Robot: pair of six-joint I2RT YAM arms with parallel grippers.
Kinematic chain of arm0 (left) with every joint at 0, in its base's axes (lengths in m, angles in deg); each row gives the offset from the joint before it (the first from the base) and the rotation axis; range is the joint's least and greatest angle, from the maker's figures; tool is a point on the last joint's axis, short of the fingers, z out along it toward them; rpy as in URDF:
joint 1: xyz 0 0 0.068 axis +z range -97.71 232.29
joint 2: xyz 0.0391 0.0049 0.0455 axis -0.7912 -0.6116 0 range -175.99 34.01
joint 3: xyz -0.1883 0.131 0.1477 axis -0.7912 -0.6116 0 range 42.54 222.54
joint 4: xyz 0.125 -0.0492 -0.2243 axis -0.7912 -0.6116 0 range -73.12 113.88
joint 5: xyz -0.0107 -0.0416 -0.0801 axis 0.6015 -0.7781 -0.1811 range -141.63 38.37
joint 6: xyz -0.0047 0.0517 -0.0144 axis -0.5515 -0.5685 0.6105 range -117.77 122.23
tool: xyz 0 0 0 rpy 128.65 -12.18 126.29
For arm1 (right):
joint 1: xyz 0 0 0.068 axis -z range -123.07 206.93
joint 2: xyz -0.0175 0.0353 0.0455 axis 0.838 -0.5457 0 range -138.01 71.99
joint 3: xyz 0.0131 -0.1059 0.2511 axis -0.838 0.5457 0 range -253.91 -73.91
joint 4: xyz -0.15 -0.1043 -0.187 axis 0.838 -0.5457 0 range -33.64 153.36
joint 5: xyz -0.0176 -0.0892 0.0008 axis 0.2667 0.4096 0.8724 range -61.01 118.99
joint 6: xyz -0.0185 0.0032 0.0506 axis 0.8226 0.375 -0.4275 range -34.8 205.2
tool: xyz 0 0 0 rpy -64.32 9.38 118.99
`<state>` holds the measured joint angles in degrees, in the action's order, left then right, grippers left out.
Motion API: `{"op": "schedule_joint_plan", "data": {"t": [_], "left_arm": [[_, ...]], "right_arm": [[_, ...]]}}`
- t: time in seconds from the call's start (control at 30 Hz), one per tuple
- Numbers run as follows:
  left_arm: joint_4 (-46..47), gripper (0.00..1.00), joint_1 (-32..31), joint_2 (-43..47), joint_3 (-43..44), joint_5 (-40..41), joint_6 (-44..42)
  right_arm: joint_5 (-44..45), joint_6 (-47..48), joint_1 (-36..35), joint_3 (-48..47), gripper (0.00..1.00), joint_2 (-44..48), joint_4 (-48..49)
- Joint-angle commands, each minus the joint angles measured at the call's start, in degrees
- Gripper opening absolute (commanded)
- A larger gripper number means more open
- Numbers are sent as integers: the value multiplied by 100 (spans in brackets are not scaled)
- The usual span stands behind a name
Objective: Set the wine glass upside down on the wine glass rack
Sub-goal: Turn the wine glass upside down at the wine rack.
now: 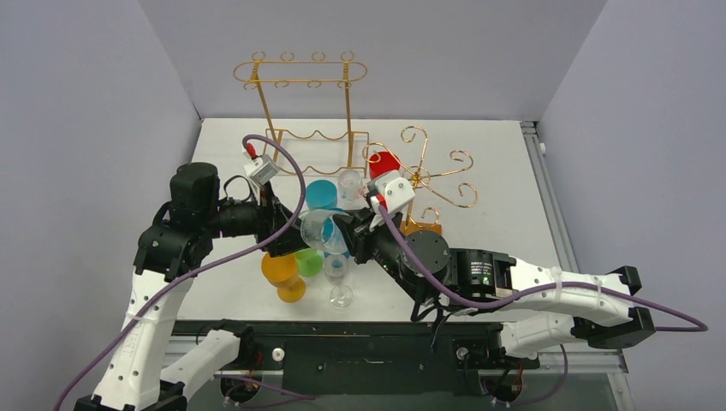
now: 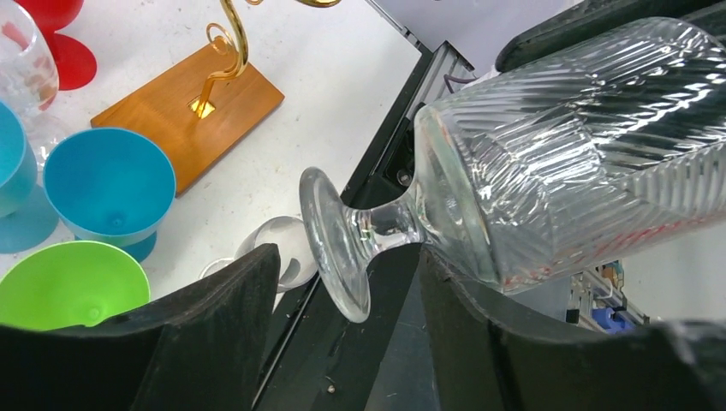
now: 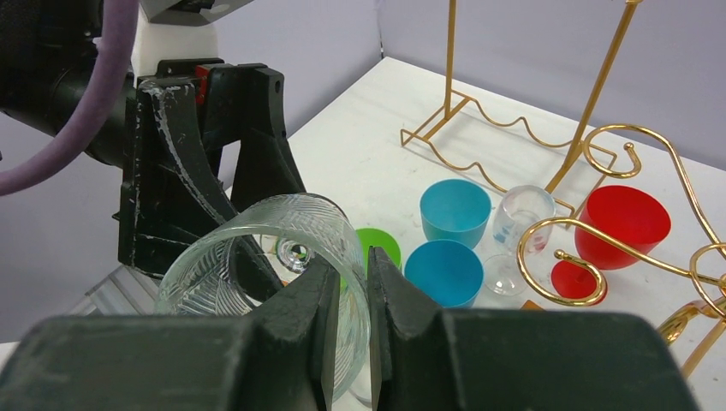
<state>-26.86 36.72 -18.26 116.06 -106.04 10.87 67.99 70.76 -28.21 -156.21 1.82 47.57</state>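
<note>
As right fingers (image 3: 295,330) pinch, glass (image 3: 224,272) (ribbed) lies sideways.

Wine glass (image 1: 317,229): clear, ribbed cut-glass bowl, short stem, round foot. It is off the table, lying on its side in the air, mouth toward my right gripper (image 3: 355,270), foot toward my left gripper (image 2: 347,257). My right fingers pinch the rim wall, one inside the bowl, one outside. My left fingers are spread, with stem and foot in the gap. Wine glass rack (image 1: 417,177): gold wire tree with curled arms on a wooden base. It stands upright on the table, beyond and right of the glass, not touching it.
</note>
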Motion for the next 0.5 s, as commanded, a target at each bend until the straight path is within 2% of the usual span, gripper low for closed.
{"op": "schedule_joint_plan", "data": {"t": [0.0,0.17,0.4,0.47], "left_arm": [[558,52,-25,-13,21,-331,203],[804,43,-29,-50,-60,-435,416],[1037,2,-25,-82,-195,-605,511],[1057,0,-25,-90,-175,-509,503]], "right_arm": [[-192,-154,24,-179,0,-18,703],[-394,-291,35,-179,0,-135,1003],[-467,-243,33,-267,0,-311,1087],[-494,-255,34,-260,0,-302,1054]]}}
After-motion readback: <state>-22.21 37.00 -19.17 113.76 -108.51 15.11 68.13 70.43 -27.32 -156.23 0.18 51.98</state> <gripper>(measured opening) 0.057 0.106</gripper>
